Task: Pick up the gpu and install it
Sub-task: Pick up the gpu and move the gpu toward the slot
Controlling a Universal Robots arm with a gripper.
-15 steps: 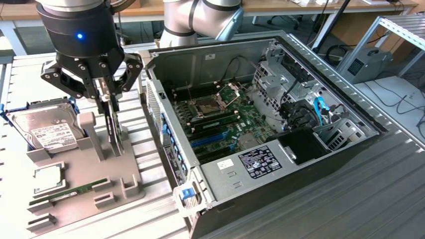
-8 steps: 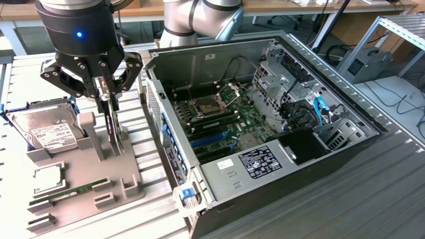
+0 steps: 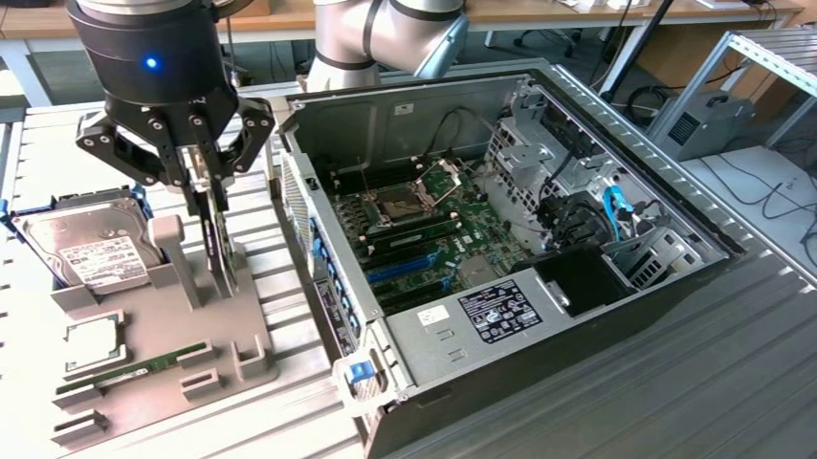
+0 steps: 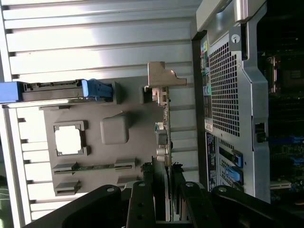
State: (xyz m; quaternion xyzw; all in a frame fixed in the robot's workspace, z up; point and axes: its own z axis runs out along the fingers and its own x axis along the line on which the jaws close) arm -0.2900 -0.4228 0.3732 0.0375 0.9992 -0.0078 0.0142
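Tool (image 3: 210, 206) (image 4: 164, 175) closed on the gpu (image 3: 226, 256) (image 4: 165, 133). I see one finger against each face of the card near its upper edge, jaws part-way in with the card between them.

Gpu stands upright, edge-on to me in the exterior view. Its lower edge is down at the grey holder plate (image 3: 243, 335). I cannot tell whether it has left its slot. In the wrist view its silver bracket (image 4: 161, 76) is at the end of the card away from the fingers.

Arm (image 3: 151, 53) comes straight down over the holder plate, a blue light lit on its body.

Holder plate lies on the table (image 3: 715, 382), toward the table edge on the exterior view's left. Also on the plate:
- hard drive (image 3: 92, 251) with a white label, tilted in a blue carrier (image 4: 97, 89), just beside the gpu on the side toward that table edge
- square chip (image 3: 87, 344) flat in its recess
- green RAM stick (image 3: 128, 370) lying in its groove, near the chip

Computer case (image 3: 422, 115) lies on its side just beside the plate, toward the exterior view's right. Its open side faces up, with the motherboard (image 3: 422, 225) and its blue slots (image 3: 402, 268) exposed.

Gpu is over the holder plate, outside the case
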